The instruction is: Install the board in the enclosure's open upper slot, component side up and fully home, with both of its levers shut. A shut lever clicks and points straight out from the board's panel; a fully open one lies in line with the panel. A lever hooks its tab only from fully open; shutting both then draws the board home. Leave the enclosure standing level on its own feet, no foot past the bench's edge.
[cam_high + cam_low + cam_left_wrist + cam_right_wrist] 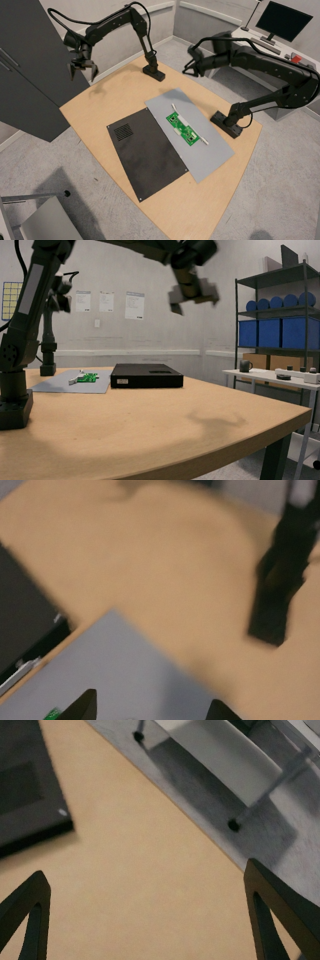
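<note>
The green board [183, 128] lies component side up on the grey mat [189, 134], its white panel on the side away from the enclosure, and the white levers at both ends look in line with the panel. The black enclosure [147, 155] stands flat beside the mat; its slots are visible on top. My left gripper [191, 68] hangs high above the mat's far end, fingers partly apart and empty. My right gripper [82, 68] is wide open and empty, high over the table's far left corner.
The right arm's base [154, 71] stands at the table's back edge and the left arm's base [226, 124] beside the mat. A dark cabinet [28, 64] stands close to the right gripper. A cart [214, 743] stands off the table edge.
</note>
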Robot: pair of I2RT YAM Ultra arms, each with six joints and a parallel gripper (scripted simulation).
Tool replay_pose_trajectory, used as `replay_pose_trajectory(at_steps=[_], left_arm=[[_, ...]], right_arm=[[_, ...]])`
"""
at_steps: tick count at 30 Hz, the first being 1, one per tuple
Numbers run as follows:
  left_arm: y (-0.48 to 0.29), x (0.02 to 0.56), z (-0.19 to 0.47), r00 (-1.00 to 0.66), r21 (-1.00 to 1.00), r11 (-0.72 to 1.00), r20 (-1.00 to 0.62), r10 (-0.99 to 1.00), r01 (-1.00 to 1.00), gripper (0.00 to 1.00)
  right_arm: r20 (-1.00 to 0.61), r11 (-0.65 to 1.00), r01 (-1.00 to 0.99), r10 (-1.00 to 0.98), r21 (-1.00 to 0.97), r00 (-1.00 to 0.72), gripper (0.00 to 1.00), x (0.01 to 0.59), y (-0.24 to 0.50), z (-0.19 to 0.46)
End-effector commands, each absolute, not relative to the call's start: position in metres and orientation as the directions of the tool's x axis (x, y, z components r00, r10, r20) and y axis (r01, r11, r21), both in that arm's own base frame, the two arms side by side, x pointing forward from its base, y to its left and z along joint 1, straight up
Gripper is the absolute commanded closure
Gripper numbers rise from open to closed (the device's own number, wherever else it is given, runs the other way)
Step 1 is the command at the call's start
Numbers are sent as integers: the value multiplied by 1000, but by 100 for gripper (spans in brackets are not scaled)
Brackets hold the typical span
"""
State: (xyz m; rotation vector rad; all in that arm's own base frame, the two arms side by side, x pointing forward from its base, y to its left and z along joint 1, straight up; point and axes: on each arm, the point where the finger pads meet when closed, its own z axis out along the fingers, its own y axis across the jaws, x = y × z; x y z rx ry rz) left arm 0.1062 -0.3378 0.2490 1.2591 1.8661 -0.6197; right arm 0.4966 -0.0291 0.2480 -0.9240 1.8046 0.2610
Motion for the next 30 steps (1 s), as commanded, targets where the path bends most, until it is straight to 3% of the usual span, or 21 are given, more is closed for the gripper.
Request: replay_pose_trajectory(at_steps=[1,7,15,18,30], left_arm=[[-339,107,227,-79,123,267,-768,636,956,53],[-315,145,157,55,214,97,-607,793,972,53],[-262,177,76,164,158,-102,-452,877,982,53],[-254,179,67,177,143,-126,-442,879,982,53],[-190,181,7,166,-12,-190,-429,888,982,53]], right_arm=[[-873,714,-654,-460,-253,-165,0,493,-19,261],[-875,686,-685,-460,-245,-148,0,449,77,272],[-904,655,-727,-411,-203,-118,0,346,178,263],[-910,658,-728,-397,-194,-116,0,333,186,261],[-970,573,-815,-235,-88,-60,0,191,229,216]])
